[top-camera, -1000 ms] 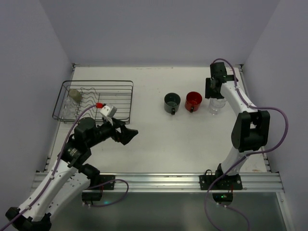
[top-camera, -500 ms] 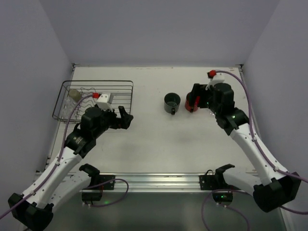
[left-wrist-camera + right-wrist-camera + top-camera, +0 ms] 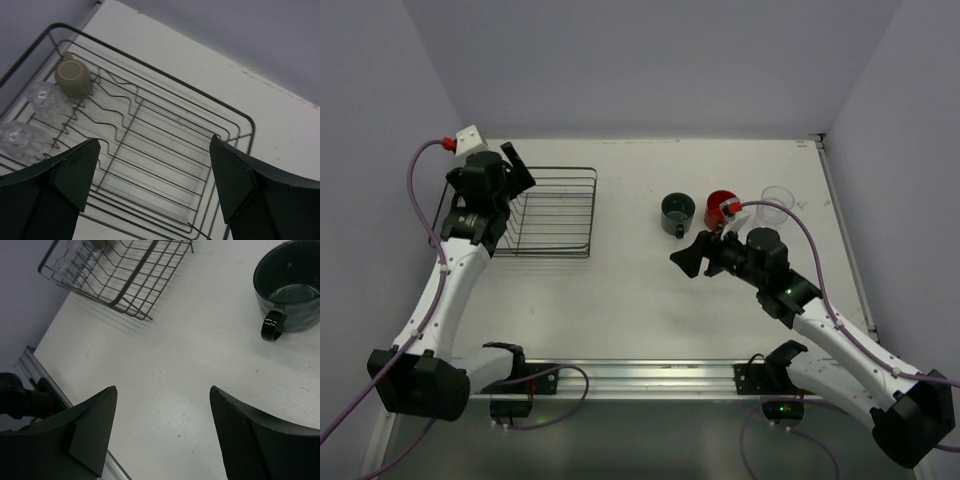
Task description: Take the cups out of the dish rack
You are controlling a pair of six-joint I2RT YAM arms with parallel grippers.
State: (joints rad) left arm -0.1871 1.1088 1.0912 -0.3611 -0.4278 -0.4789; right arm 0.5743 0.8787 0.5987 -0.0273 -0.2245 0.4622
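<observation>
Dish rack (image 3: 560,212) under your left gripper (image 3: 154,150), jaws wide, empty, olive cup (image 3: 72,78) and clear glass (image 3: 45,97) at rack's left end, your right gripper (image 3: 162,395) wide, empty, right of rack, near dark mug (image 3: 290,287).

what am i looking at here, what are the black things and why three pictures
These are two robot arms bolted to the near edge of a table, each ending in a two-finger gripper. The wide picture is from a fixed camera above and behind them. The other two come from cameras on the wrists, so the black wedges are each arm's own fingers. The left gripper hangs over a wire dish rack holding an olive cup and clear glassware. The right gripper looks down on the table near a dark mug; a red mug and a clear glass stand beside it. Both grippers are open and hold nothing.
</observation>
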